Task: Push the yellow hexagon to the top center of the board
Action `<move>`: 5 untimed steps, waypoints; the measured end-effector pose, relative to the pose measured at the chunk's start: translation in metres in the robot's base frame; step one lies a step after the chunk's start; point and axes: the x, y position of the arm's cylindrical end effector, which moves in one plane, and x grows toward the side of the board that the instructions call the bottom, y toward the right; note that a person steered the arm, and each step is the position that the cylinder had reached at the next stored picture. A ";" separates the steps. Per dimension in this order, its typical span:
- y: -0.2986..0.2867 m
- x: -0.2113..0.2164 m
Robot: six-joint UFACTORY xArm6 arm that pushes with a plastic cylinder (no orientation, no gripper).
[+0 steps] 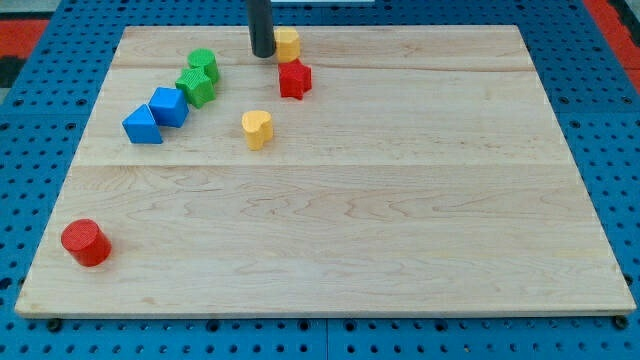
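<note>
A: Camera view shows the rod's tip (pixel 262 54) resting at about 9 o'clock of the yellow hexagon (pixel 288 43), touching or nearly touching it, close to the far edge of the bench (pixel 400 200). Why is it there?

B: Likely because the hexagon sits slightly toward 9 o'clock of the top centre, so contact from that side would send it toward 3 o'clock along the edge. That is a judgement, not something seen.

A: And the end effector's state?

B: It is a plain rod with nothing to widen, narrow or hold; it only pushes.

A: Anything in the way?

B: The red star (pixel 294 78) lies just at 6 o'clock of the hexagon, apart from the rod. The yellow heart (pixel 257 129) is farther toward 6 o'clock. Two green blocks (pixel 199 79) and two blue blocks (pixel 157 115) trail toward 8 o'clock, and the red cylinder (pixel 85 243) sits well apart, near the 7 o'clock corner. The path toward 3 o'clock looks open.
</note>
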 end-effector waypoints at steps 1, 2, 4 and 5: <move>0.062 -0.014; 0.041 -0.024; 0.066 -0.040; 0.110 -0.037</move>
